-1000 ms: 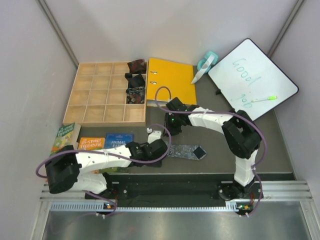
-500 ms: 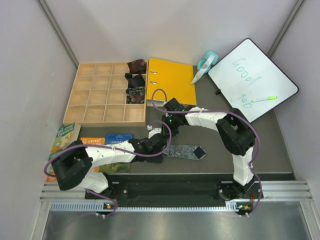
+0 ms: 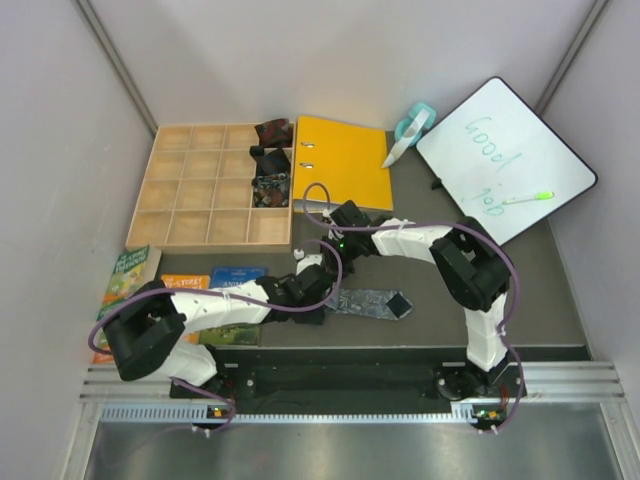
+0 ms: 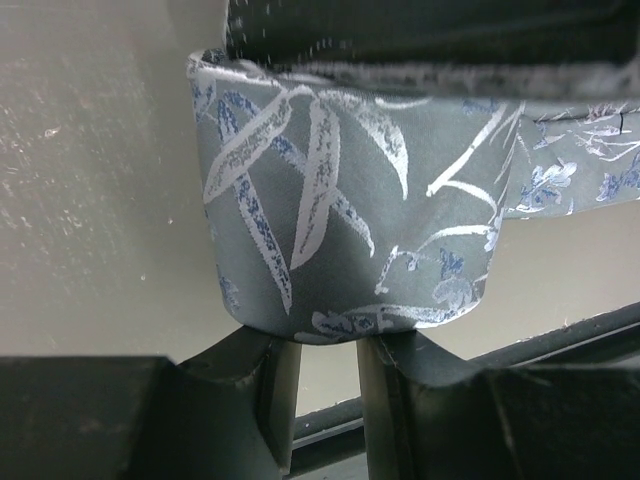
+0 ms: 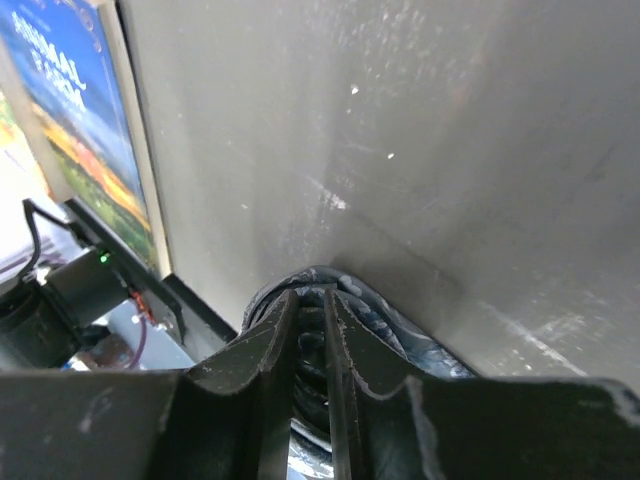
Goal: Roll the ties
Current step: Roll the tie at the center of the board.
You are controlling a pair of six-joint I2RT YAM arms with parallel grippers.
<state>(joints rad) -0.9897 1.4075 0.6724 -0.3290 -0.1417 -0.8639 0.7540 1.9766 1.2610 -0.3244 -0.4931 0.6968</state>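
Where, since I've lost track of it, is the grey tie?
Top view: the grey tie lies centre-front, right of the books, its rolled end at the right fingers.

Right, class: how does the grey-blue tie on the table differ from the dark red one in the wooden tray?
Colour: the grey-blue tie is silvery with a leaf pattern; the dark red tie is much darker. State: the grey-blue tie is partly rolled, its tail flat on the table; the dark red tie is a finished roll in the wooden tray. Both are fabric neckties.
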